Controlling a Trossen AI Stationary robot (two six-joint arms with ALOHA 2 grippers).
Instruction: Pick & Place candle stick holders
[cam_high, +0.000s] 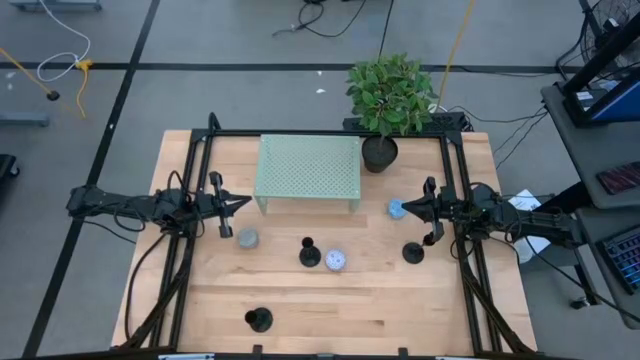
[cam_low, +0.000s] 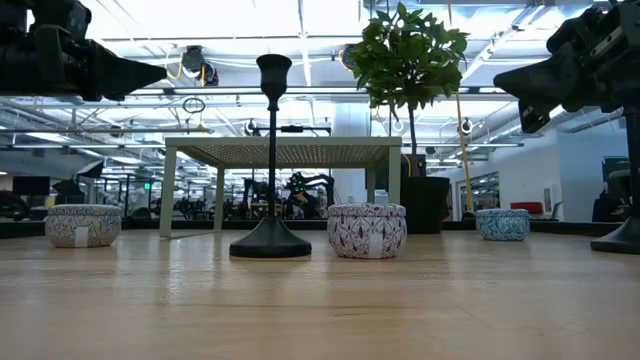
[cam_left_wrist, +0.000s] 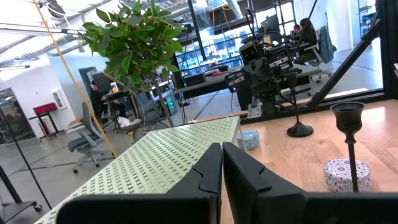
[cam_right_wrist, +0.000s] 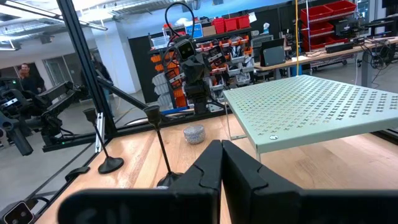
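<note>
Three small black candle stick holders stand upright on their disc bases on the wooden table: one in the middle, one to the right, one near the front edge, which is out of the low view. My left gripper hovers shut and empty beside the green shelf's left end; it also shows in its wrist view. My right gripper hovers shut and empty next to a blue tin, above and behind the right holder; it also shows in its wrist view.
A green perforated shelf stands at the back centre. A potted plant stands at the back right. A grey tin and a white patterned tin sit among the holders. Bare wood lies along the front right.
</note>
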